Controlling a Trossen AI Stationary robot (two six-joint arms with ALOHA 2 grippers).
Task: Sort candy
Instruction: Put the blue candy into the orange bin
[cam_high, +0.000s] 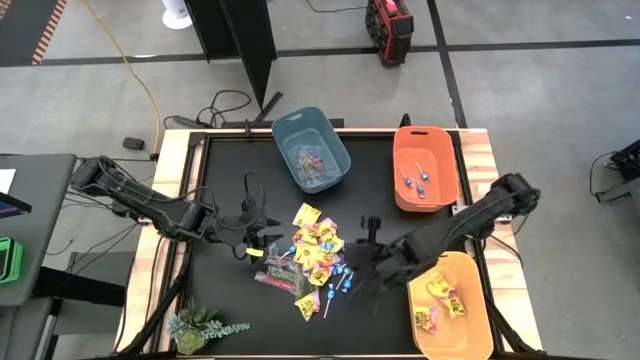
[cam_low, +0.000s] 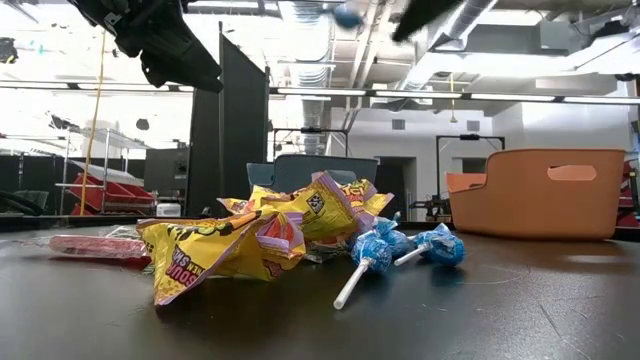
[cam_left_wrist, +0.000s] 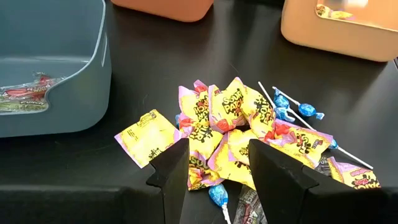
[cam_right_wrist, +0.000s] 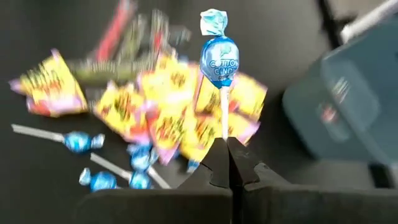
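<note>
Black table top (cam_high: 220, 190) w/ wood edge strips. On it: candy pile (cam_high: 318, 258) mid-front, blue-grey bin (cam_high: 311, 149) at back centre, orange bin (cam_high: 426, 167) back right, yellow-orange bin (cam_high: 451, 305) front right, small green plant (cam_high: 200, 327) at front-left corner. Pile = yellow packets, blue lollipops, pinkish sticks

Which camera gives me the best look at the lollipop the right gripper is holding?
The right wrist view: the blue lollipop stands upright, its stick pinched in the shut right gripper. The low view shows only a blurred blue blob at the top edge. In the high view it's too small to pick out; the left wrist view misses it.
</note>
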